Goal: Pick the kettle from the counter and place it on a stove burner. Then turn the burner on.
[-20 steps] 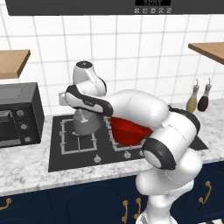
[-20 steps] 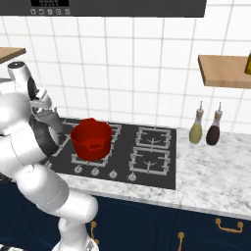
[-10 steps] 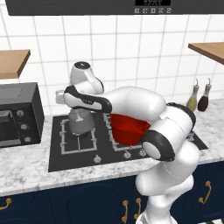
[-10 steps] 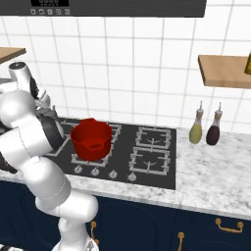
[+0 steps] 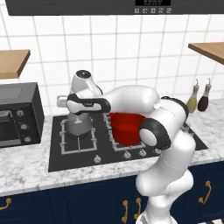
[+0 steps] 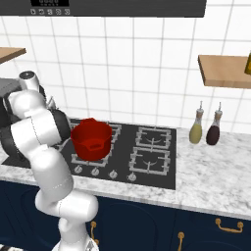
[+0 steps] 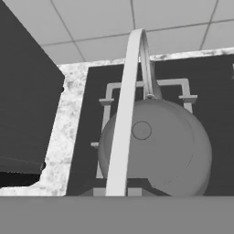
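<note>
The dull grey kettle stands low over the large left stove burner, inside its square grate on the black glass. My gripper hangs straight above it, shut on the thin upright handle. In the hand view the kettle's round body covers the grate, and the pale handle runs down toward my hidden fingertips. The marbled counter lies in front and to the left.
A red two-handled pot sits on the neighbouring burners, close to the right of the kettle. A black microwave stands on the counter at the left. Knobs line the cooktop's front edge. Two bottles stand far right.
The hand and the kettle have shifted slightly left over the left burner, and the arm's elbow has swung. The red pot has not moved.
</note>
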Robot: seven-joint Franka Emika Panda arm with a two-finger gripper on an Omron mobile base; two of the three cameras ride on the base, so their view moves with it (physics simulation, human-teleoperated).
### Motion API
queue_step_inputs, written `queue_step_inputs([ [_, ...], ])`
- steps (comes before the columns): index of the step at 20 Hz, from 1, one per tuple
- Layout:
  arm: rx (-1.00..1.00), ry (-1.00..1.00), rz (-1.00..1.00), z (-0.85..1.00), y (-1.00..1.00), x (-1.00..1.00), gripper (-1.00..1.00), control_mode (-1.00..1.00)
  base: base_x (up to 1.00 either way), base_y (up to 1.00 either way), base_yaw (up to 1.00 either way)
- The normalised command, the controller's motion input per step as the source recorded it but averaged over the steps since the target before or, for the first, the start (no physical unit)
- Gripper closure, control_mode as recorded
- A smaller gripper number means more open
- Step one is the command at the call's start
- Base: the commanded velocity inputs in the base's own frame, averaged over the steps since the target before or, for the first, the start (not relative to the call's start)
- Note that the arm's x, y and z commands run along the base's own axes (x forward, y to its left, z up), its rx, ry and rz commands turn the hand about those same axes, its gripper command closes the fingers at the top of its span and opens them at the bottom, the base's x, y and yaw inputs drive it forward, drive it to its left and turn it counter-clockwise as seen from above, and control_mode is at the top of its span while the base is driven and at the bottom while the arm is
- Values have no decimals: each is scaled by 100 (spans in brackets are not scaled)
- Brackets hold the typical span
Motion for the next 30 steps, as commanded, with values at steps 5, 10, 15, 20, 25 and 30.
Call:
queue_step_inputs([
  [5, 0, 0, 0, -27, 32, 40, 100, -100, 0, 0, 0],
  [10, 0, 0, -1, -35, 11, 35, 100, -100, 0, 0, 0],
  [15, -1, 0, -4, -27, 0, 27, 100, -100, 0, 0, 0],
  [20, -1, 0, -8, -22, -13, 0, 100, -100, 0, 0, 0],
  [25, 0, 0, -4, -26, -28, 0, 100, -100, 0, 0, 0],
  [30, 0, 0, -1, -23, -34, 0, 100, -100, 0, 0, 0],
])
